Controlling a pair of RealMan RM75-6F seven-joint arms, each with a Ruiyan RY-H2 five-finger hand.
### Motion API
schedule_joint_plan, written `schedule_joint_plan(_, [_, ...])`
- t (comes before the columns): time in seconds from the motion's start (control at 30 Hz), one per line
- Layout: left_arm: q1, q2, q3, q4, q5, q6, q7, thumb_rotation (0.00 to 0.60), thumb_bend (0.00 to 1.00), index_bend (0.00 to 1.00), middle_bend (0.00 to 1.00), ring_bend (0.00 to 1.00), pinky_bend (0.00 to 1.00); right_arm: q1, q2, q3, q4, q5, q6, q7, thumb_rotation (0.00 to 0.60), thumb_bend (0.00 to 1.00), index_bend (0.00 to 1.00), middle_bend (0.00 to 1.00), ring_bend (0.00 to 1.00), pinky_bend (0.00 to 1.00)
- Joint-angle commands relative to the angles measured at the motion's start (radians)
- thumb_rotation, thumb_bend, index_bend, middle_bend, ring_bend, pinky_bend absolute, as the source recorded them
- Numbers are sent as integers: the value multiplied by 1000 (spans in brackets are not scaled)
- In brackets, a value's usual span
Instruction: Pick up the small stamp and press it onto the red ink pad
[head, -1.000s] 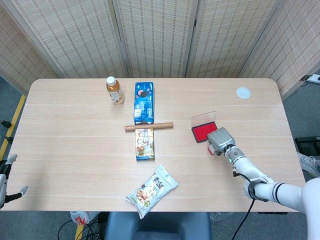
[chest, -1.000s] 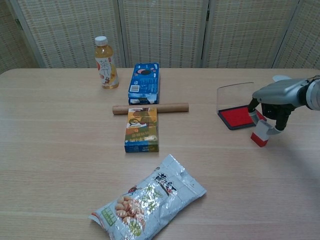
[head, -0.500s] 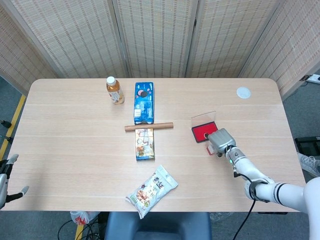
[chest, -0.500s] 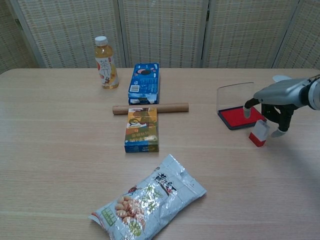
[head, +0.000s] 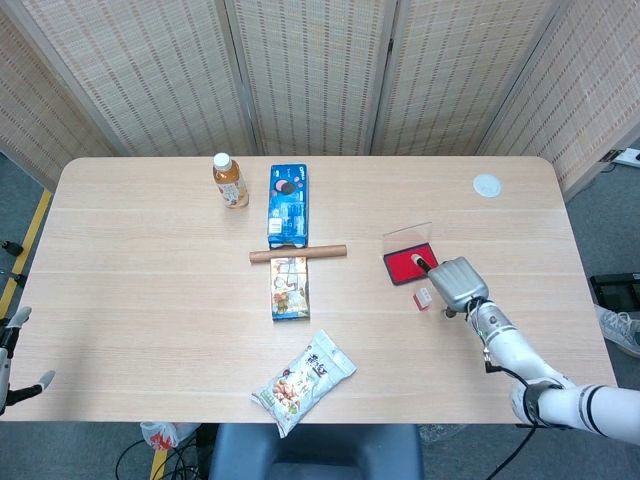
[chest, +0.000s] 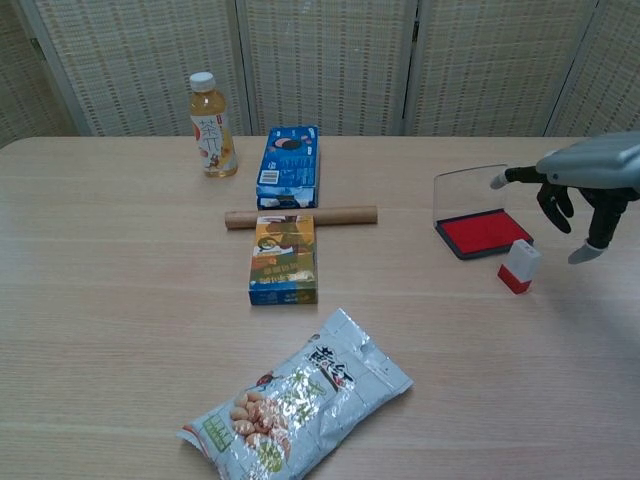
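Observation:
The small stamp, white with a red base, stands on the table just in front of the red ink pad, whose clear lid stands open behind it. In the head view the stamp sits left of my right hand and below the ink pad. My right hand hovers above and to the right of the stamp with its fingers spread, holding nothing. My left hand shows only at the left edge of the head view, off the table, fingers apart.
A juice bottle, a blue biscuit box, a wooden rod, a small carton and a snack bag lie left of centre. A white disc sits at the far right of the table.
My right hand let go of the stamp, opened its fingers and lifted up and to the right. The stamp stays standing beside the ink pad.

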Motion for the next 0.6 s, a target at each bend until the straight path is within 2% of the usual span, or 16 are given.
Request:
schedule_joint_plan(0.03, [-2,-1,-1,1,5,1,-3,600,229,87,202,141,311,-180,52,-17,-49,-215,301,93,600,143,0,318,295,369])
schedule_joint_plan(0.1, [-4,-3,-1,4,16,4,-6,600,229,88,202,141,311,-261,38,-28,-19,-273,429,117,600,141,0,246,234,291])
schedule_joint_plan(0.23, [-8,-10,-1,13,41,14,-8,600,228,88,202,141,311,-395,26,-39,36,-325,588,202,600,139,0,142,142,186])
schedule_joint_plan(0.4, [-21,-31,-4,32,88,33,-7,600,228,89,202,141,311,-525,36,-23,81,-326,687,355,600,139,0,74,71,118])
schedule_joint_plan(0.53, [-26,-46,4,47,111,34,0,600,229,89,197,141,311,-587,7,2,140,-337,747,379,600,139,0,50,41,79])
schedule_joint_plan(0.6, [-28,-49,7,44,121,35,7,600,229,89,197,141,311,-600,12,1,131,-350,742,364,600,139,0,49,32,63])
